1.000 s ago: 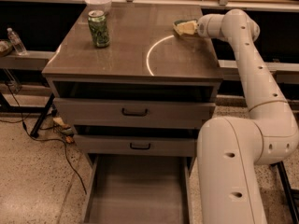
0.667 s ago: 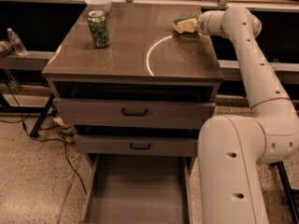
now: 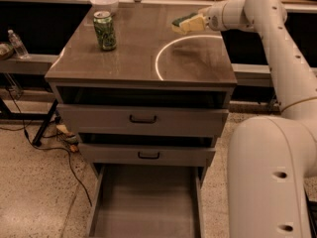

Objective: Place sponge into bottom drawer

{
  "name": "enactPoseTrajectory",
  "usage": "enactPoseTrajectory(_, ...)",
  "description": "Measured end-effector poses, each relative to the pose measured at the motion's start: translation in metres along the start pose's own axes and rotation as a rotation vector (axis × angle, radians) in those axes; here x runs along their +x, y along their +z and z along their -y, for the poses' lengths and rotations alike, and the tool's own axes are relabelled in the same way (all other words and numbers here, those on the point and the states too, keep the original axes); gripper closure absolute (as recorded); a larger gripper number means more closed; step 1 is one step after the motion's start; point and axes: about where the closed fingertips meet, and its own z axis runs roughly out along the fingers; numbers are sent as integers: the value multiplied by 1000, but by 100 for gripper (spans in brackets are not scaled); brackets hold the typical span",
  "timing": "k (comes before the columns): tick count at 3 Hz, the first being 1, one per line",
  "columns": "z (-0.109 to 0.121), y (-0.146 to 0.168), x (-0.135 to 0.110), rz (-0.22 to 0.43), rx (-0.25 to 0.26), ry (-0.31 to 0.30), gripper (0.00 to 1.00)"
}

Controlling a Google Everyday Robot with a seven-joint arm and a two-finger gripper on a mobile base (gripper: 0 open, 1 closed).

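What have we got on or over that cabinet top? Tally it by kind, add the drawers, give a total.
sponge: 1, held by the gripper over the cabinet top, back right
green can: 1
white bowl: 1
drawers: 3, the bottom drawer pulled open
Total: 6

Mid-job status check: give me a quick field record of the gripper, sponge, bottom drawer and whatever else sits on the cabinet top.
gripper: over the back right of the cabinet top, shut on the sponge
sponge: in the gripper, green face up, well above the surface
bottom drawer: pulled out, low at the cabinet's front
also on top: green can back left, white bowl behind it
progress: sponge not yet in the drawer
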Motion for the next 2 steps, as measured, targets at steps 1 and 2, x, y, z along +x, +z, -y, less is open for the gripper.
enactPoseTrajectory(1, -46, -34, 5, -21, -154, -33, 100)
enactPoseTrajectory(2, -77, -85, 8, -19, -233, -42, 100)
